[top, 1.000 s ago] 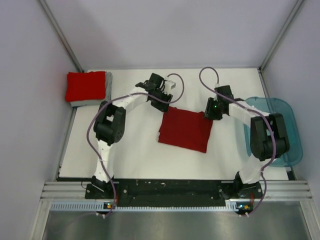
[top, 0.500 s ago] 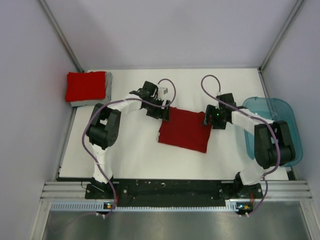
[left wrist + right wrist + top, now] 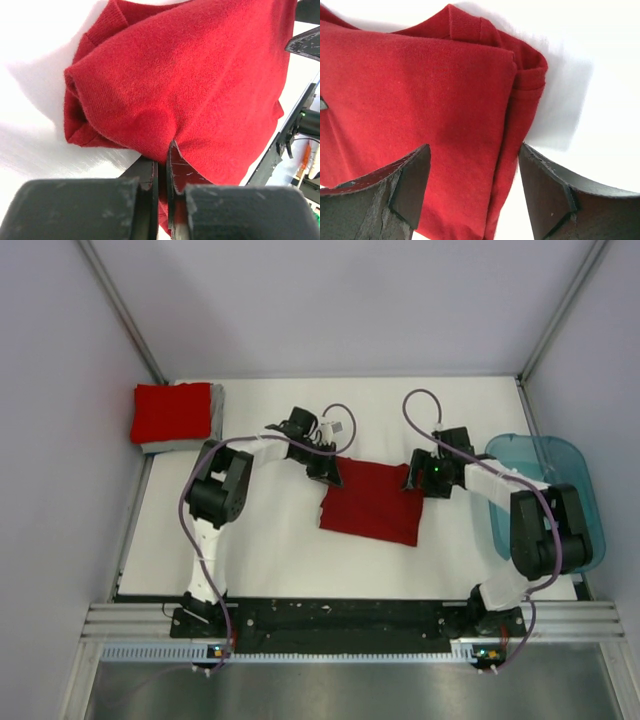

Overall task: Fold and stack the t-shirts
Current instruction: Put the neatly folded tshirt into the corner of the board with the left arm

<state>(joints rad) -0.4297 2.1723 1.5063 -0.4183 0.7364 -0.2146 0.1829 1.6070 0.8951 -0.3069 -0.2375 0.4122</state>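
Observation:
A folded dark red t-shirt (image 3: 372,502) lies mid-table. My left gripper (image 3: 328,472) is at its far left corner, shut on a pinch of the cloth; in the left wrist view the gripper (image 3: 163,160) has its jaws almost together, with the red shirt (image 3: 190,75) bunched between them. My right gripper (image 3: 415,480) is at the far right corner. The right wrist view shows it (image 3: 475,170) open, its fingers straddling the shirt's folded edge (image 3: 420,100) without holding it. A brighter red folded t-shirt (image 3: 172,412) rests on a grey one (image 3: 216,412) at the far left.
A translucent teal tub (image 3: 585,490) stands at the right edge of the white table (image 3: 260,540), partly behind my right arm. Enclosure walls and frame posts bound the table on three sides.
My left gripper opened wide, then shut on the shirt's far left corner. My right gripper moved to the far right corner and opened wider. The shirt barely shifted.

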